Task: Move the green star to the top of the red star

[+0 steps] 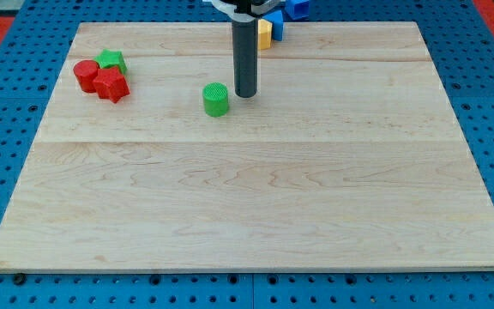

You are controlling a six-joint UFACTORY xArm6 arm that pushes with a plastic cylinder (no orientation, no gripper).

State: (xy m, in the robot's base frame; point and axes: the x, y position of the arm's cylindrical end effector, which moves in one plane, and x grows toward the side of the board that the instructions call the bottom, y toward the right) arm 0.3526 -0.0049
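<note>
Pale wooden board (256,197) with visible grain, matt; green cylinder (216,99) has a ribbed, matt surface

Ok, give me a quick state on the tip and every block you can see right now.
my tip: down on the board, just right of the green cylinder, not touching it.
green cylinder: upright, alone near the middle.
green star: at the view's left, against the top of the red blocks.
red star: touching the red cylinder.
red cylinder: upright, leftmost.
yellow block: top edge, partly hidden by the rod.
blue blocks: top edge, cut off.
</note>
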